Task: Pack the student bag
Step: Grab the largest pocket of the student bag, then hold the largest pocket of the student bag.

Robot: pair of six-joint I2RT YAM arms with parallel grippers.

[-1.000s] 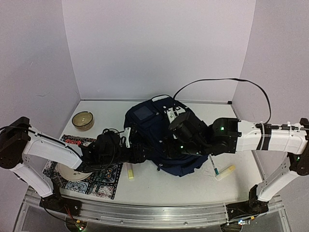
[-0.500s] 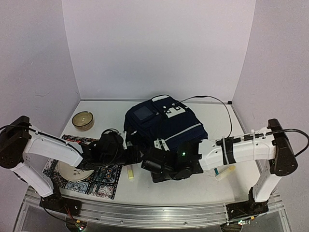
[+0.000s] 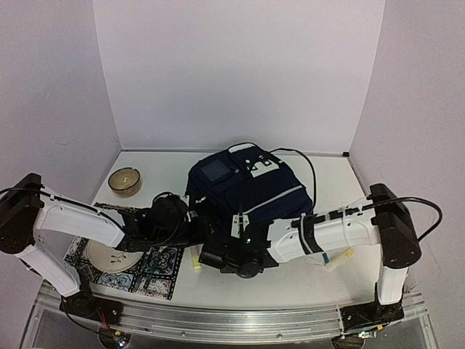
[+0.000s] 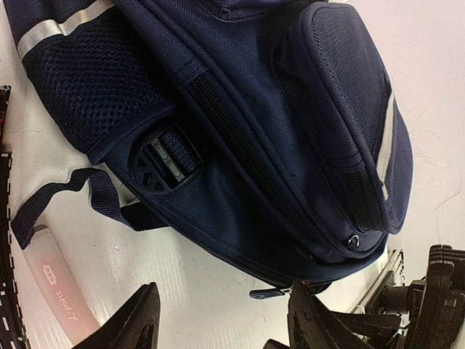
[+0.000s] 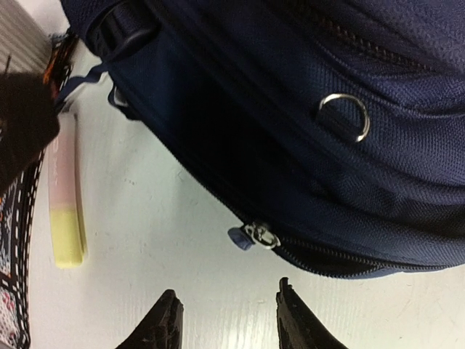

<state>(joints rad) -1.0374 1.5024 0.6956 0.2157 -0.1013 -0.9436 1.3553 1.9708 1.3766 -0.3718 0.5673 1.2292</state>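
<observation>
The student bag [image 3: 251, 185], a dark navy backpack with white stripe trim and a grey-blue panel, lies flat in the middle of the table. Its near edge fills the left wrist view [image 4: 276, 123] and the right wrist view [image 5: 312, 109]. My left gripper [image 3: 205, 231] [image 4: 225, 327] is open and empty at the bag's near left corner. A zipper pull [image 4: 272, 293] lies on the table just ahead of it. My right gripper [image 3: 208, 256] [image 5: 227, 320] is open and empty, low over the table. The same pull [image 5: 251, 236] sits just beyond its fingertips.
A yellow-and-pink highlighter [image 3: 195, 260] [image 5: 65, 203] lies by the bag's near left corner, close to both grippers. More pens [image 3: 334, 258] lie at the right. A patterned mat [image 3: 149, 270] with a plate [image 3: 109, 258] is at the near left, a bowl [image 3: 125, 181] behind it.
My right arm has swung from above the bag down and left to the bag's near edge. The bag has kept its shape. My left arm has barely moved.
</observation>
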